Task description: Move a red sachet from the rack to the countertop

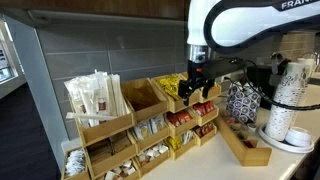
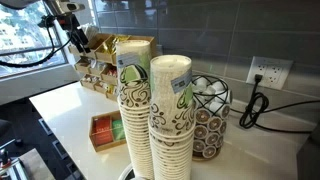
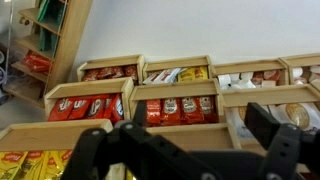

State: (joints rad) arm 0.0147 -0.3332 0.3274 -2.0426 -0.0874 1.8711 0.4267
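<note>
The rack (image 1: 140, 125) is a tiered light wooden organiser; it also shows far left in an exterior view (image 2: 105, 65). In the wrist view several red sachets (image 3: 178, 108) lie side by side in a middle compartment, with more in the compartments to the left (image 3: 85, 105) and above (image 3: 108, 72). My gripper (image 3: 198, 118) is open and empty, its two dark fingers hanging over that middle compartment without touching it. In an exterior view the gripper (image 1: 200, 85) hovers above the rack's right end. The pale countertop (image 3: 220, 30) lies beyond the rack.
Yellow packets (image 3: 30, 160) fill a near rack compartment. A small low wooden tray (image 1: 245, 145) with red packets (image 2: 105, 130) sits on the counter. A wire basket of pods (image 2: 205, 115), tall paper cup stacks (image 2: 160, 120) and a wall outlet (image 2: 268, 72) stand nearby.
</note>
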